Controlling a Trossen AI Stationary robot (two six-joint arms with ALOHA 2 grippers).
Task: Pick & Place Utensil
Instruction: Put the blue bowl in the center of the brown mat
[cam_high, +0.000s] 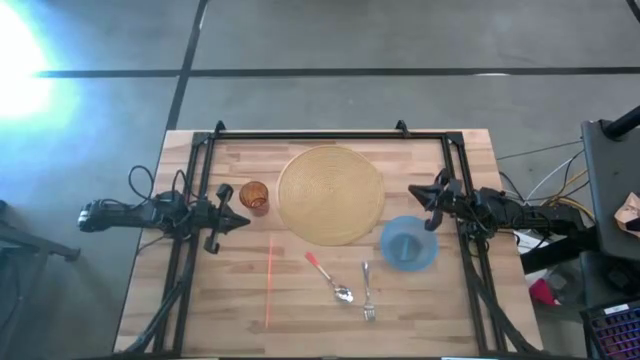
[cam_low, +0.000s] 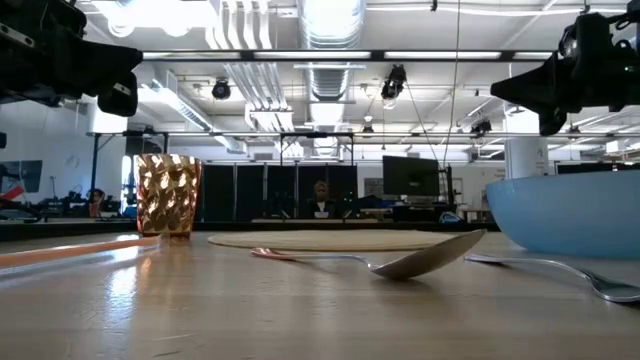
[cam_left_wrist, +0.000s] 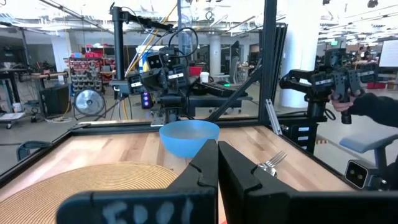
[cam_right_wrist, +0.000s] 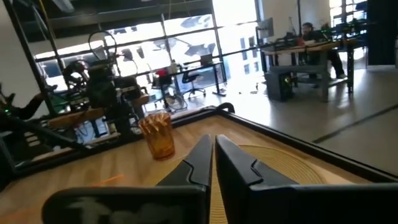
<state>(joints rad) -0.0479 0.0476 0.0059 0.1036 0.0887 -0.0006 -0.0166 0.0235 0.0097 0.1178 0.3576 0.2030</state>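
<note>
The left claw (cam_high: 238, 221) is hovering over the desk's (cam_high: 200, 300) left side, its fingers pressed together with nothing between them, just beside the amber cup (cam_high: 254, 196). Next along, the round woven mat (cam_high: 331, 194) is lying in the middle of the far half. Nearer the front edge, the spoon (cam_high: 329, 279) is lying flat with its red handle tip pointing back toward the mat, and the fork (cam_high: 368, 292) is resting just to its right, apart from it. Either utensil is looking thin, stiff, light and smooth (probably metal, so likely slippery), lying so low that a grip will probably need fingers closing across the narrow handle near its middle, where it should balance best. The blue bowl (cam_high: 408, 243) is sitting beside the mat's right edge, near the fork's handle end. The right claw (cam_high: 416, 194) is moving above the desk's right side, just beyond the bowl, also pressed shut and carrying nothing.
</note>
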